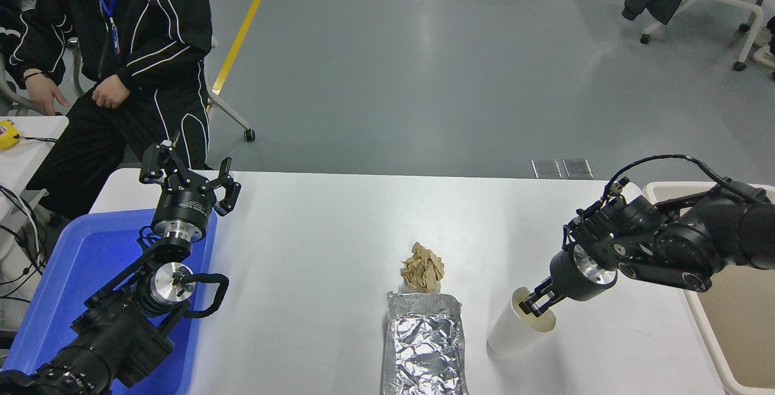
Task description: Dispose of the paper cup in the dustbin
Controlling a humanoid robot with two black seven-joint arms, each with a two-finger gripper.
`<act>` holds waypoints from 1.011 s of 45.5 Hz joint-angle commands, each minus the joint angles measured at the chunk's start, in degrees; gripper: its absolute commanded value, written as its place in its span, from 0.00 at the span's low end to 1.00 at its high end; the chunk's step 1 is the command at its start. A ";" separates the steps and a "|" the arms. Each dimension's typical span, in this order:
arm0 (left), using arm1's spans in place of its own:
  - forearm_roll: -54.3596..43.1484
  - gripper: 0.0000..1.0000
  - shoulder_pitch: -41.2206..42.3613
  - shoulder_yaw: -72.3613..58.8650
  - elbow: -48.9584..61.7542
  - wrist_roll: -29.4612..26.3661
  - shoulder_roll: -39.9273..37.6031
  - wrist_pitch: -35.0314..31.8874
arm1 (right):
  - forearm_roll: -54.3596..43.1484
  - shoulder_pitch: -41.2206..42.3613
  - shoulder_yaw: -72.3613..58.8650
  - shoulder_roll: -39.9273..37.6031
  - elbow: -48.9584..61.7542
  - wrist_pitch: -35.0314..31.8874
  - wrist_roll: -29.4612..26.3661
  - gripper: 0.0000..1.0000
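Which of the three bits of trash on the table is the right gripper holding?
The paper cup, tilted with the right gripper pinching its rim. The foil tray and crumpled brown paper wad lie untouched to its left.

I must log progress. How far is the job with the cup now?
Done: the right gripper has pinched the cup by its rim. In hand: the cup tilts toward the bin; whether its base has left the table is unclear. Left: carrying it over the bin and dropping it in.

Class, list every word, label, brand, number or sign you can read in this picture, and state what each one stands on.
None can be read.
Print ring on the left black gripper's wrist: too small.
Tapered white paper cup, crinkled silver foil tray, beige plastic dustbin: no print shows.
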State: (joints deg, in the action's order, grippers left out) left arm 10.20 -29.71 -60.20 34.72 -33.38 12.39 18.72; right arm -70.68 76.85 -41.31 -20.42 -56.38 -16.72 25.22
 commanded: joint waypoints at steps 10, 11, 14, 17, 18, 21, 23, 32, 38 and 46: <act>0.00 1.00 0.00 0.00 -0.01 -0.02 0.00 0.00 | 11.16 5.06 14.23 -1.11 5.48 -0.16 0.01 0.00; 0.00 1.00 0.00 0.00 -0.01 -0.02 0.00 0.00 | 12.39 5.32 14.76 -1.11 6.01 -0.16 0.01 0.00; 0.00 1.00 0.00 0.00 -0.01 -0.02 0.00 0.00 | 15.82 5.59 15.91 -1.11 8.47 -0.16 0.01 0.00; 0.00 1.00 0.00 0.00 -0.01 -0.02 0.00 0.00 | 18.64 5.24 16.87 -0.67 11.54 -0.16 0.01 0.00; 0.00 1.00 0.00 0.00 -0.01 -0.02 0.00 0.00 | 19.43 4.98 17.31 -0.59 12.68 -0.16 0.01 0.00; 0.00 1.00 0.00 0.00 -0.01 -0.02 0.00 0.00 | 22.24 4.27 18.89 0.20 16.73 -0.07 0.01 0.00; 0.00 1.00 0.00 0.00 -0.01 -0.02 0.00 0.00 | 23.74 3.57 19.86 0.47 18.57 0.02 0.01 0.00; 0.00 1.00 0.00 0.00 -0.01 -0.02 0.00 0.00 | 32.61 0.76 25.05 0.56 28.68 0.46 -0.08 0.00; 0.00 1.00 0.00 0.00 -0.01 -0.02 0.00 0.00 | 39.90 -1.79 26.63 1.35 37.73 0.55 -0.08 0.00; 0.00 1.00 0.00 0.00 0.08 -0.02 0.00 0.00 | 50.54 -5.48 26.72 3.10 50.74 0.72 -0.34 0.00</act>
State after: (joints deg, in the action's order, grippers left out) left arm 10.20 -29.70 -60.20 34.74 -33.39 12.39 18.72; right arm -33.67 75.82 -16.55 -19.07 -21.80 -16.21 25.15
